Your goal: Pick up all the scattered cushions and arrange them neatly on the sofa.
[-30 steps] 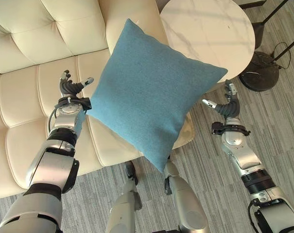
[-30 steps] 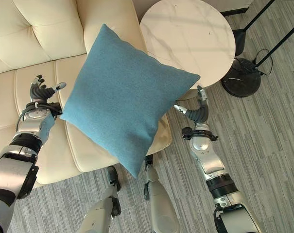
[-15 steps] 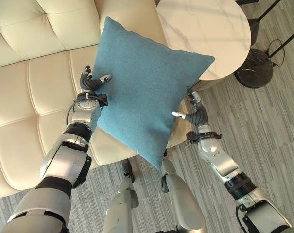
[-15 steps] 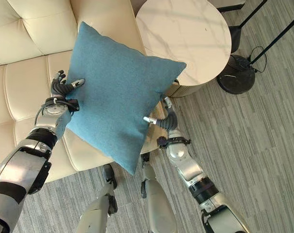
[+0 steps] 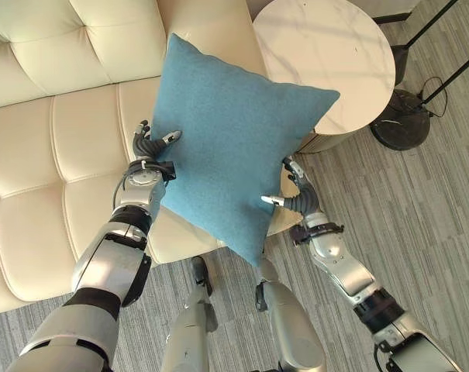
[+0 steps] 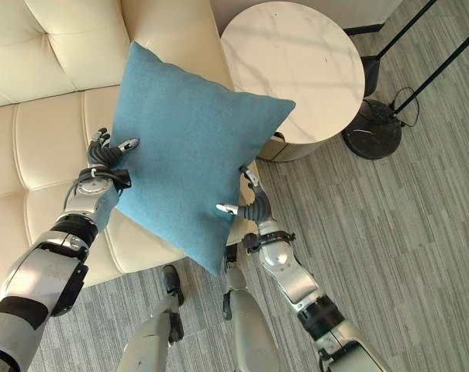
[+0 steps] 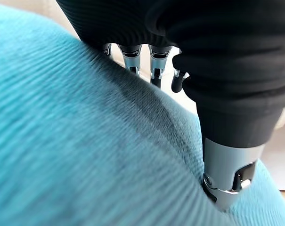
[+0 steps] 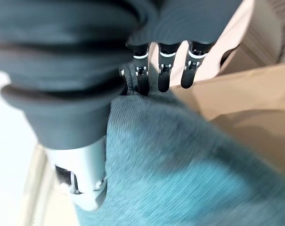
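A square blue cushion (image 5: 234, 139) hangs tilted, one corner down, over the front edge of the cream sofa (image 5: 56, 147). My left hand (image 5: 149, 147) is open at its left edge, thumb on the front face and fingers (image 7: 133, 59) past the edge. On the lower right edge my right hand (image 5: 298, 198) is open the same way, its thumb on the blue cloth (image 8: 180, 179) and its fingers (image 8: 163, 66) past the rim. The cushion hides the sofa's right end behind it.
A round white marble side table (image 5: 327, 46) stands right of the sofa. A black lamp base (image 5: 405, 120) with thin black poles sits on the grey striped carpet (image 5: 420, 209) further right. The sofa seat to the left is bare cream leather.
Both hands have come inward from either side and reached the cushion's edges. The right hand travelled furthest, to the left. The cushion sits slightly lower and more upright.
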`<state>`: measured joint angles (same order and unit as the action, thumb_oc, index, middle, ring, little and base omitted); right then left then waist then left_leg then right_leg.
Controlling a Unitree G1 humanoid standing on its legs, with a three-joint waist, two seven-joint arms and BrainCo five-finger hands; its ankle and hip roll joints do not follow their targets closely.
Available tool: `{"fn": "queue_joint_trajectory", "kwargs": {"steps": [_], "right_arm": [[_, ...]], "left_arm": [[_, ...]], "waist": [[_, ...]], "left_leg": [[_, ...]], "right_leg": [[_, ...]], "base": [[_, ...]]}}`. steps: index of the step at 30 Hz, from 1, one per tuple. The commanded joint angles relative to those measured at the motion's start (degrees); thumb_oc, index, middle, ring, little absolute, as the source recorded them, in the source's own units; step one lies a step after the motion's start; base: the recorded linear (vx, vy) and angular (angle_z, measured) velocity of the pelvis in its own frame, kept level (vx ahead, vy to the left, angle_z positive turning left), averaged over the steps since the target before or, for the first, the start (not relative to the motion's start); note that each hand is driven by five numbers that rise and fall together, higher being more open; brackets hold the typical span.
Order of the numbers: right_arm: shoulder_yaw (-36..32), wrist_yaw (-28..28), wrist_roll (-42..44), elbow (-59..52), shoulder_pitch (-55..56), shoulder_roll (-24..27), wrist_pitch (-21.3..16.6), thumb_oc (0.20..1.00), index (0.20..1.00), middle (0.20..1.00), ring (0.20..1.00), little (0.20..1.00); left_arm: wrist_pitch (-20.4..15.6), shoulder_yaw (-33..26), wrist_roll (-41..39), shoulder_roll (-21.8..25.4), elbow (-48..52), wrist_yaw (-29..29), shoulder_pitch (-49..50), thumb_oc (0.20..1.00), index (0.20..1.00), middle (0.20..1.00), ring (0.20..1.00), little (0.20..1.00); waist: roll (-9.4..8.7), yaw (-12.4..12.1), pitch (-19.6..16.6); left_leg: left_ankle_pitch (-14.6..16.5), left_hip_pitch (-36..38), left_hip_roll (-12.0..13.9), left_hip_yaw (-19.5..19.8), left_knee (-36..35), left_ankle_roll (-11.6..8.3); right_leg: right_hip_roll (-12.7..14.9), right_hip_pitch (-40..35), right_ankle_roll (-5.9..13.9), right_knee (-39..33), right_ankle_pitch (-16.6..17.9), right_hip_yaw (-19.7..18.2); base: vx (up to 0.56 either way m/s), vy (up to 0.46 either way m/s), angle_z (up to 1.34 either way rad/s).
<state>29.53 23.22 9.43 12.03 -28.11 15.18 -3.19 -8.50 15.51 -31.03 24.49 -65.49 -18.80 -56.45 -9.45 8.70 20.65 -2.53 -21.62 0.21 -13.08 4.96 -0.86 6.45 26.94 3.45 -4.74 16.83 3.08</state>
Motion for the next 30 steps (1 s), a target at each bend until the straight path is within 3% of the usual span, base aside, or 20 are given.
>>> {"fn": "queue_joint_trajectory", "kwargs": {"steps": [1, 2, 5, 7, 8, 10, 11, 12, 14, 16, 19, 20, 21, 30], "right_arm": [[0.96, 1.38, 2.92, -0.89, -4.43, -2.68, -4.6, 1.0, 1.0, 1.0, 1.0, 1.0], [2.96, 1.93, 4.76, 1.98, -8.13, -4.37, -4.39, 1.0, 1.0, 1.0, 1.0, 1.0], [4.1, 2.2, 6.13, 3.99, -10.16, -5.53, -4.06, 1.0, 1.0, 1.0, 1.0, 1.0], [6.39, 1.55, 9.28, 5.6, -11.92, -6.85, -3.33, 1.0, 1.0, 1.0, 1.0, 1.0], [7.31, 0.29, 10.77, 4.55, -11.28, -6.65, -3.17, 1.0, 1.0, 1.0, 1.0, 1.0], [8.56, -2.44, 14.03, 2.25, -8.9, -6.07, -3.47, 1.0, 1.0, 1.0, 1.0, 1.0], [9.1, -4.14, 16.22, 0.94, -7.38, -5.82, -3.77, 1.0, 1.0, 1.0, 1.0, 1.0], [11.0, -10.53, 31.49, 1.64, -0.5, -7.19, -5.46, 1.0, 1.0, 1.0, 1.0, 1.0], [13.39, -13.36, 39.98, 4.1, 1.44, -8.97, -6.15, 1.0, 1.0, 1.0, 1.0, 1.0], [14.28, -13.99, 41.88, 5.23, 1.39, -9.59, -6.27, 0.831, 0.831, 0.831, 0.831, 0.831], [17.28, -14.1, 44.3, 7.1, -0.23, -10.78, -6.23, 0.432, 0.432, 0.432, 0.432, 0.432], [17.28, -14.11, 44.3, 7.1, -0.23, -10.79, -6.23, 0.432, 0.432, 0.432, 0.432, 0.432], [18.12, -14.06, 44.03, 7.07, -0.85, -10.38, -6.5, 0.2, 0.2, 0.2, 0.2, 0.2], [17.97, -14.03, 44.36, 3.04, -0.88, -10.74, -8.86, 0.2, 0.2, 0.2, 0.2, 0.2]], "left_arm": [[-1.33, 1.15, -2.74, -3.49, 0.01, 0.98, -0.68, 1.0, 1.0, 1.0, 1.0, 1.0], [-1.9, 1.65, -6.17, -6.38, 0.66, 1.28, -0.52, 1.0, 1.0, 1.0, 1.0, 1.0], [-2.39, 2.14, -9.33, -9.11, 1.55, 1.72, 0.2, 1.0, 1.0, 1.0, 1.0, 1.0], [-3.66, 4.95, -15.2, -15.04, 7.86, 3.97, 3.19, 1.0, 1.0, 1.0, 1.0, 1.0], [-3.76, 6.85, -16.88, -17.12, 11.95, 5.47, 5.3, 0.821, 0.821, 0.821, 0.821, 0.821], [-3.82, 8.33, -18.86, -18.7, 15.36, 7.32, 7.93, 0.2, 0.2, 0.2, 0.2, 0.2], [-3.58, 8.99, -20.35, -19.51, 16.63, 8.5, 9.32, 0.2, 0.2, 0.2, 0.2, 0.2], [-3.11, 12.4, -23.52, -22.43, 20.27, 11.74, 13.25, 0.2, 0.2, 0.2, 0.2, 0.2], [-3.62, 15.78, -21.85, -22.72, 23.55, 12.32, 15.19, 0.2, 0.2, 0.2, 0.2, 0.2], [-3.77, 16.67, -21.08, -22.85, 23.94, 12.13, 15.59, 0.2, 0.2, 0.2, 0.2, 0.2], [-3.84, 20.43, -19.3, -23.8, 25.9, 12.07, 16.62, 0.2, 0.2, 0.2, 0.2, 0.2], [-3.84, 20.43, -19.29, -23.8, 25.9, 12.07, 16.62, 0.2, 0.2, 0.2, 0.2, 0.2], [-4.19, 22.06, -19.62, -24.21, 28.22, 12.26, 17.01, 0.2, 0.2, 0.2, 0.2, 0.2], [-5.07, 26.99, -20.38, -24.75, 37.54, 12.78, 18.63, 0.2, 0.2, 0.2, 0.2, 0.2]], "waist": [[2.57, -1.29, 1.58], [2.33, -1.94, 1.83], [2.4, -2.31, 2.12], [2.63, -2.81, 2.7], [2.73, -3.04, 2.91], [2.76, -3.19, 3.04], [2.73, -3.23, 3.07], [3.08, -3.61, 3.46], [3.4, -4.04, 3.79], [3.55, -4.24, 3.91], [3.94, -5.02, 4.48], [3.94, -5.02, 4.48], [4.0, -5.38, 4.81], [4.08, -6.15, 4.69]], "left_leg": [[0.87, -1.23, 1.61, 3.85, -2.39, -2.12], [0.67, -1.2, 1.74, 3.92, -2.48, -2.25], [0.52, -1.21, 1.81, 4.04, -2.52, -2.37], [0.32, -1.24, 1.69, 4.36, -2.35, -2.45], [0.23, -1.09, 1.62, 4.57, -2.36, -2.48], [0.15, -0.88, 1.66, 4.76, -2.45, -2.5], [0.13, -0.78, 1.63, 4.86, -2.48, -2.51], [0.03, -0.04, 1.61, 5.22, -2.77, -2.59], [0.08, 0.47, 1.6, 5.42, -2.77, -2.65], [0.05, 0.6, 1.55, 5.43, -2.79, -2.68], [-0.22, 0.99, 1.56, 5.58, -3.11, -2.74], [-0.22, 0.99, 1.56, 5.58, -3.12, -2.74], [-0.42, 1.03, 1.62, 5.69, -3.27, -2.79], [-0.56, 2.25, 1.78, 6.47, -3.9, -2.51]], "right_leg": [[3.26, -3.75, 5.75, 2.0, -7.53, 2.18], [3.24, -3.77, 5.57, 2.03, -7.55, 2.54], [3.3, -3.84, 5.39, 2.12, -7.69, 2.77], [3.4, -4.1, 5.1, 2.33, -7.92, 3.12], [3.44, -4.31, 5.01, 2.43, -8.0, 3.25], [3.39, -4.54, 4.93, 2.54, -8.16, 3.35], [3.38, -4.68, 4.89, 2.54, -8.22, 3.38], [3.42, -5.47, 4.74, 2.49, -8.59, 3.33], [3.46, -5.94, 4.57, 2.49, -8.66, 3.25], [3.42, -5.96, 4.49, 2.52, -8.66, 3.16], [3.43, -6.15, 4.27, 2.57, -8.7, 3.3], [3.43, -6.16, 4.27, 2.57, -8.7, 3.3], [3.44, -6.19, 4.18, 2.58, -8.66, 3.35], [3.26, -7.42, 4.19, 2.75, -9.24, 3.88]], "base": [[0.0, -0.039, 0.03], [0.0, 0.0, 0.0], [0.0, -0.017, -0.03], [0.01, -0.047, -0.01], [0.01, -0.035, 0.01], [0.01, -0.034, 0.08], [0.0, -0.067, 0.15], [0.0, -0.064, 0.14], [-0.01, -0.045, 0.1], [-0.02, -0.017, 0.06], [-0.03, -0.031, -0.09], [-0.05, -0.043, 0.07], [-0.04, -0.036, 0.15], [-0.05, -0.029, 0.09]]}}
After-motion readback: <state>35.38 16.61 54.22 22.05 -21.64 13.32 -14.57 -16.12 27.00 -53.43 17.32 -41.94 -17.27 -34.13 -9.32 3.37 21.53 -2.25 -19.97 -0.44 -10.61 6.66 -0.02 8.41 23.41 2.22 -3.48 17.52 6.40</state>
